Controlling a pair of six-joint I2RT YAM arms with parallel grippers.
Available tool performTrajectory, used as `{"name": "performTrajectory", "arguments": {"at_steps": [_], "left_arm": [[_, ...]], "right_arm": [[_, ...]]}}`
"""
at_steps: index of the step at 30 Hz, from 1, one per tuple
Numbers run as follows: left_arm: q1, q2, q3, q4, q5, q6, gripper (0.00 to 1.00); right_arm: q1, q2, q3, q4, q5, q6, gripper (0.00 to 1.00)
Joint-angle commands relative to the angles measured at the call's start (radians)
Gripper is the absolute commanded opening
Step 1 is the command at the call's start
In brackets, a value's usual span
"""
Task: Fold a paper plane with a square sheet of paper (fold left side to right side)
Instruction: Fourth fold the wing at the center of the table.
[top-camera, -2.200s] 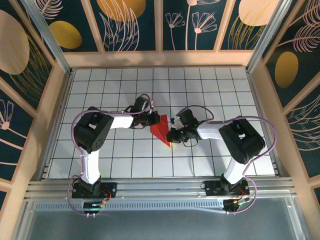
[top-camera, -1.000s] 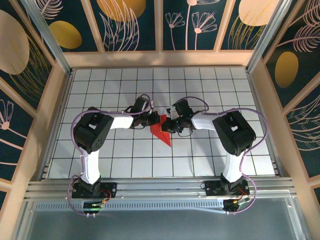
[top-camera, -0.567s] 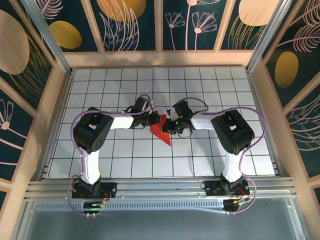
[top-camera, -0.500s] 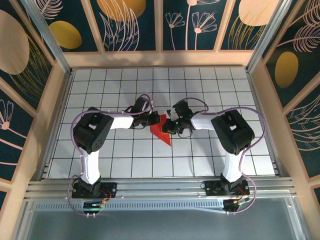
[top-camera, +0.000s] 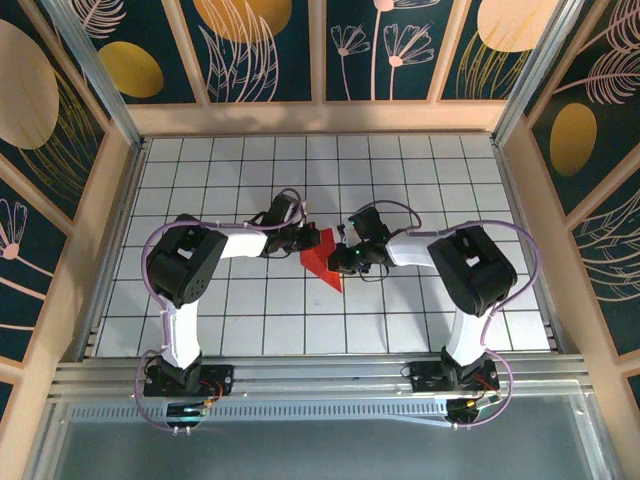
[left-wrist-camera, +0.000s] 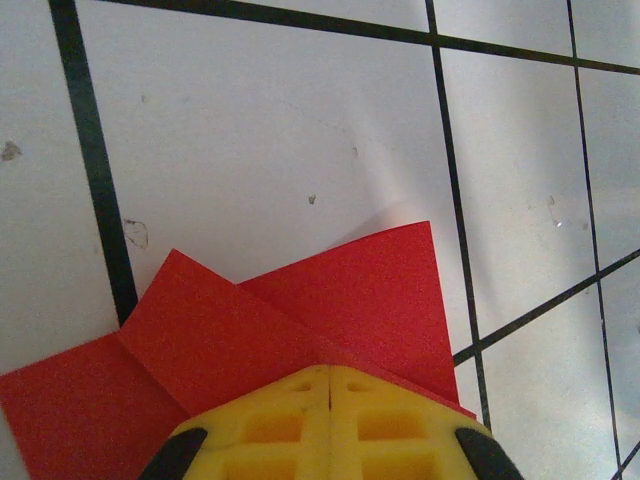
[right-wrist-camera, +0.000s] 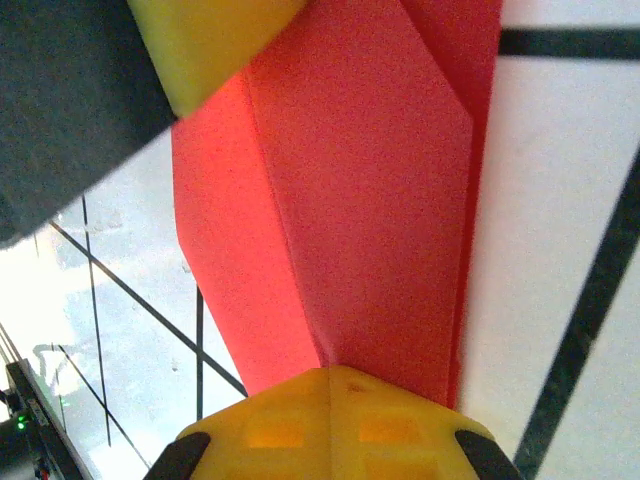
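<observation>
The left gripper (top-camera: 311, 240) and right gripper (top-camera: 341, 262) pressed the red paper (top-camera: 320, 266) on the desk (top-camera: 400, 320), jaws closed tight. Their arms crowded it from left and right.

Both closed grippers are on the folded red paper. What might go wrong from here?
1. The left gripper and right gripper sit close together on the red paper; they may collide.
2. If either drags sideways, the layered flaps could shift and skew the crease.
</observation>
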Motion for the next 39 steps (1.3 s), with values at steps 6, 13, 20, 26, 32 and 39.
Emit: {"name": "performTrajectory", "arguments": {"at_steps": [6,13,20,26,32,39], "left_arm": [[0.01,0.04,-0.017,-0.124,-0.124,0.022,0.0],[0.009,0.039,-0.004,-0.136,-0.13,0.026,0.0],[0.011,0.031,0.007,-0.139,-0.13,0.032,0.0],[0.01,0.002,0.03,-0.14,-0.102,0.037,0.0],[0.01,-0.082,0.075,-0.127,-0.016,0.023,0.07],[0.012,-0.266,0.055,-0.161,-0.116,0.017,0.24]], "right_arm": [[0.029,-0.05,-0.114,-0.101,0.002,-0.004,0.0],[0.054,-0.087,-0.17,-0.122,0.009,0.002,0.0],[0.056,-0.125,-0.221,-0.136,0.011,0.01,0.0],[0.056,-0.209,-0.234,-0.205,-0.016,-0.011,0.0],[-0.01,-0.365,-0.17,-0.304,-0.019,-0.1,0.08],[-0.117,-0.354,-0.131,-0.093,0.007,-0.167,0.41]]}}
